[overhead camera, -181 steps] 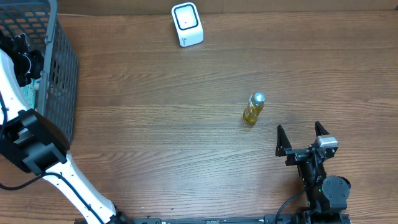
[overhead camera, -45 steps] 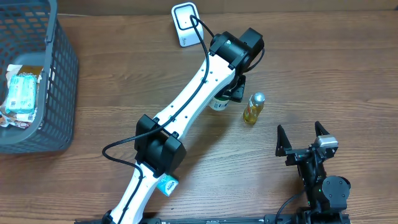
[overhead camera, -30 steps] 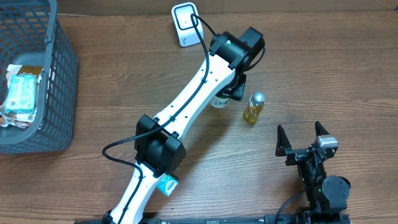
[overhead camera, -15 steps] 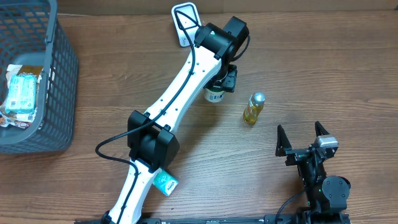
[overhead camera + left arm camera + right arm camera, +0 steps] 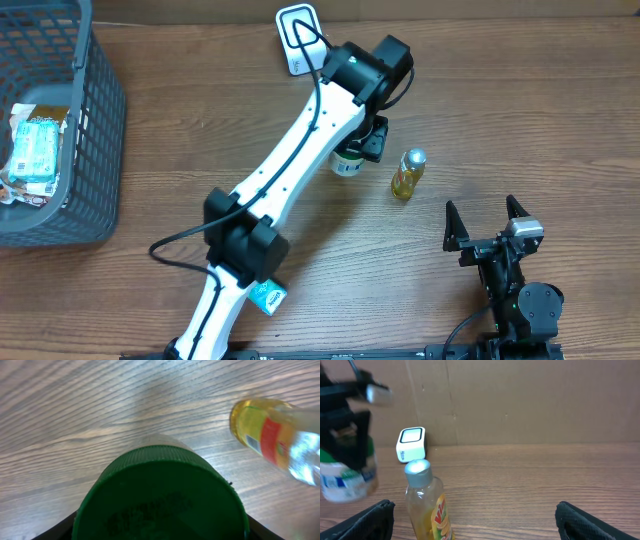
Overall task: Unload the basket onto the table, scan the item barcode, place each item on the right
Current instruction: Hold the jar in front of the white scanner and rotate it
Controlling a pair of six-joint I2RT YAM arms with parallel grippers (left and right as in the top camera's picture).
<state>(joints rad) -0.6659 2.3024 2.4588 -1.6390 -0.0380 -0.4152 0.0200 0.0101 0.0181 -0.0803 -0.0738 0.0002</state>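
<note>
Left hand point(image 5: 360, 145) grips a green-capped white plastic jar point(image 5: 346, 162), just beside a silver-capped yellow bottle point(image 5: 406, 177) upright on the wooden worktop point(image 5: 200, 150). Right hand point(image 5: 481, 208) stands wide open, empty.

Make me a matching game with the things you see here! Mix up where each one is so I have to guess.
Things:
1. green-lidded jar
2. yellow bottle
3. white scanner
4. grey basket

Places:
A. farthest back
B. far left
C. gripped in the left hand
D. standing upright on its own

Pairs: 1-C, 2-D, 3-A, 4-B
</note>
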